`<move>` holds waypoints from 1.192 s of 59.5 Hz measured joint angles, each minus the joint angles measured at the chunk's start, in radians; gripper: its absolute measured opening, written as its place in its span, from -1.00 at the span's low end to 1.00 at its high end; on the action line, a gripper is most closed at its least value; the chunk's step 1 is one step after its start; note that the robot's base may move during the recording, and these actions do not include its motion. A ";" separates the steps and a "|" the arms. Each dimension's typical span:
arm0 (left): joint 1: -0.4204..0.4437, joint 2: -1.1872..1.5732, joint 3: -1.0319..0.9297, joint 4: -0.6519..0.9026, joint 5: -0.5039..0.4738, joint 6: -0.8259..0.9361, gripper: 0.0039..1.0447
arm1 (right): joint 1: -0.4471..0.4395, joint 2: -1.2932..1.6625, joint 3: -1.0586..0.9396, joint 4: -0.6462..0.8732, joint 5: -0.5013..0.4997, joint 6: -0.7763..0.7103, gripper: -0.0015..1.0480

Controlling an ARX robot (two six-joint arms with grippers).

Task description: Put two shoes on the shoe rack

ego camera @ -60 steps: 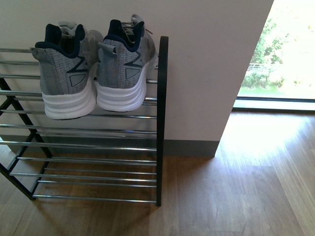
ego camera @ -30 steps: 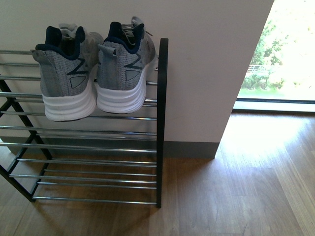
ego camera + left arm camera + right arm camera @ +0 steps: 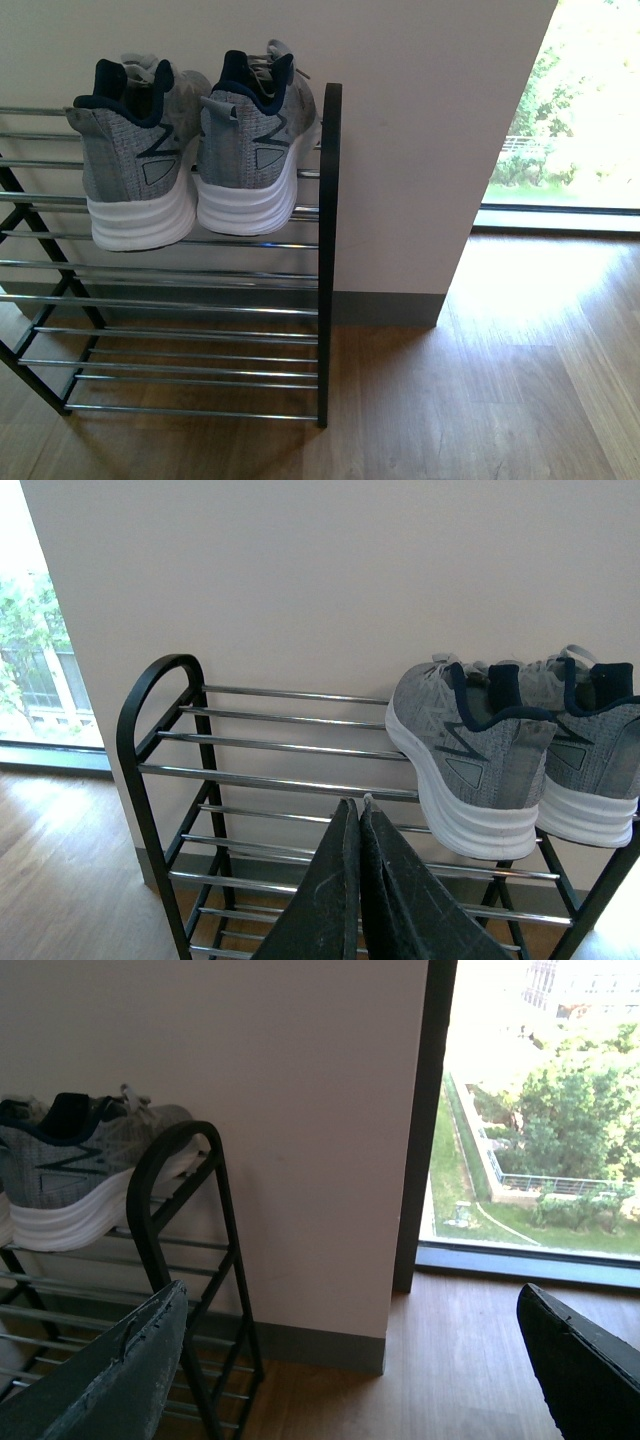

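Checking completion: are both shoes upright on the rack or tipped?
Upright. The left shoe and right shoe stand side by side, white soles on the rods of the shoe rack, heels toward the front camera.

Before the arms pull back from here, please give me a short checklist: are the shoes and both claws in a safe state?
1. Both shoes on the shoe rack: ok. The outer shoe, next to the end post, and the inner shoe sit side by side on the top shelf.
2. Shoes upright on their soles: ok.
3. Left claw empty: ok, shut on nothing.
4. Right claw empty: ok, open wide.
5. Left claw clear of the rack: cannot tell.
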State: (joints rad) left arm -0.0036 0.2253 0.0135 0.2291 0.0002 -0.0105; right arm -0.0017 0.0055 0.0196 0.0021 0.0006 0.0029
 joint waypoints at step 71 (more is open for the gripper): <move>0.001 -0.209 0.000 -0.229 0.000 0.000 0.80 | 0.000 -0.001 0.000 0.000 0.000 0.000 0.82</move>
State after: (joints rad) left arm -0.0029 0.0162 0.0135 -0.0002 -0.0002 -0.0105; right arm -0.0017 0.0048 0.0196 0.0017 0.0002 0.0029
